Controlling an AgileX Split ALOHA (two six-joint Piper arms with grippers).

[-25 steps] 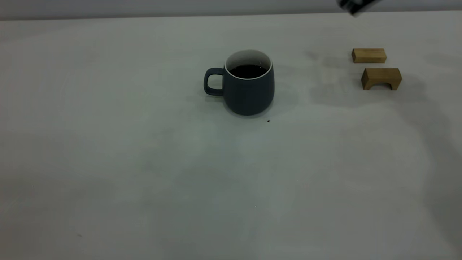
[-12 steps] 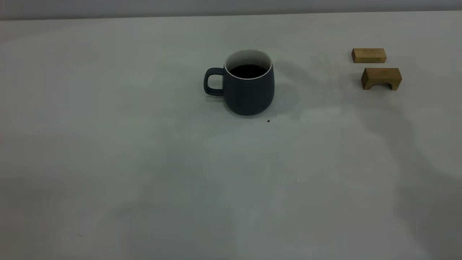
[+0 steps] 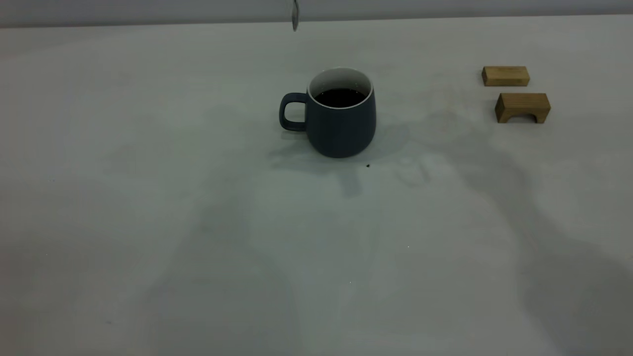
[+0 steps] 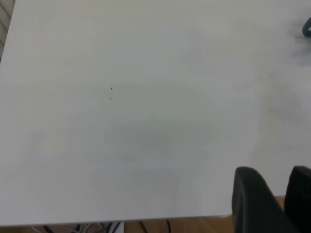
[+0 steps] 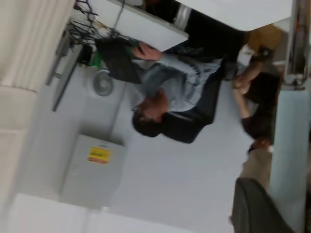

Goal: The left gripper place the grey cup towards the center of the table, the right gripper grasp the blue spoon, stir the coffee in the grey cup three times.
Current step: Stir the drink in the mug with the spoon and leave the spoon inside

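The grey cup (image 3: 340,123) stands upright near the middle of the table (image 3: 148,207), its handle to the left, with dark coffee (image 3: 340,97) inside. At the top edge, up and left of the cup, hangs the metal bowl of the blue spoon (image 3: 295,19). Neither gripper shows in the exterior view. In the right wrist view my right gripper (image 5: 284,199) is shut on the blue spoon's pale handle (image 5: 289,145) and points out into the room. My left gripper (image 4: 282,191) hangs over the table's edge (image 4: 146,218), partly open and holding nothing, with a sliver of the cup (image 4: 307,26) far off.
Two wooden blocks (image 3: 505,76) (image 3: 522,107) lie at the table's far right. A tiny dark speck (image 3: 368,165) sits just in front of the cup. A seated person (image 5: 170,97) and room furniture show in the right wrist view.
The right arm's tip left the top right corner a second ago. The spoon's bowl has now come in at the top edge near the cup, and the arm's shadow has slid toward the cup.
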